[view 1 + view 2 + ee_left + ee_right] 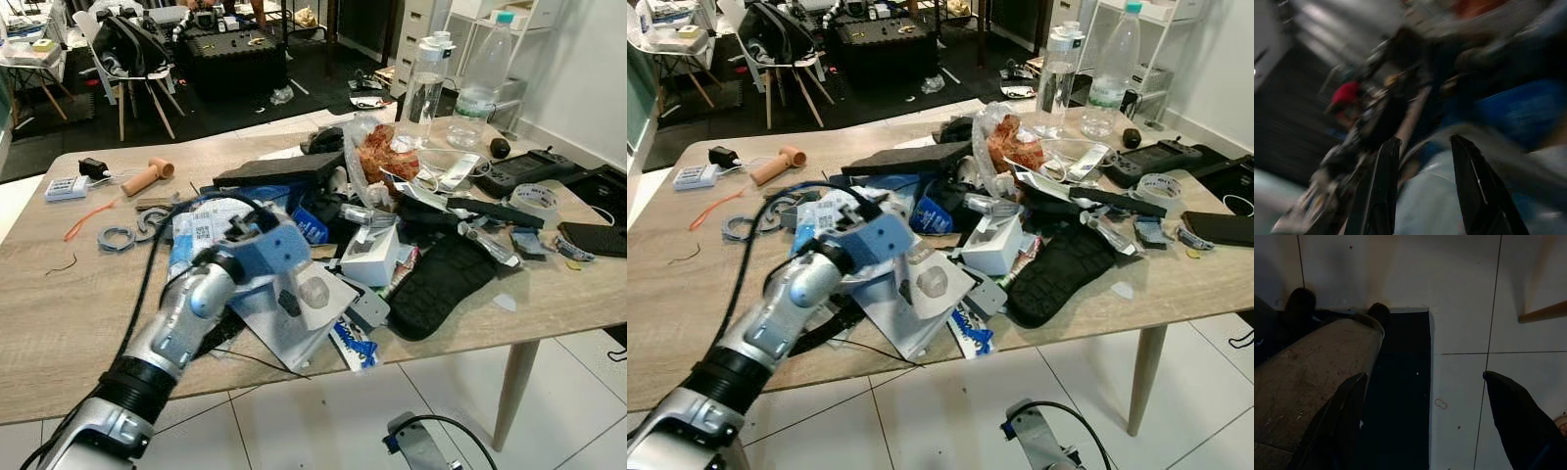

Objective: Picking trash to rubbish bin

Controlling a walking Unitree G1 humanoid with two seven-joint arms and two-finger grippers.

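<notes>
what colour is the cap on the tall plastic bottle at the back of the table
Light teal-green, on the plastic bottle; clearest in the left eye view.

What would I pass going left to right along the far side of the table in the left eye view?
White remote → tan cylinder → flat black box → crumpled bag with orange food → partly filled clear bottle → green-capped water bottle → black controller.

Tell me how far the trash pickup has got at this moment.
Nothing looks cleared yet: the wooden table is heaped with wrappers, plastic bags and bottles. In hand: the left gripper is reaching into the pile over a white plastic package, fingers apart, nothing gripped. The right gripper hangs open above the floor. All binning remains.
</notes>
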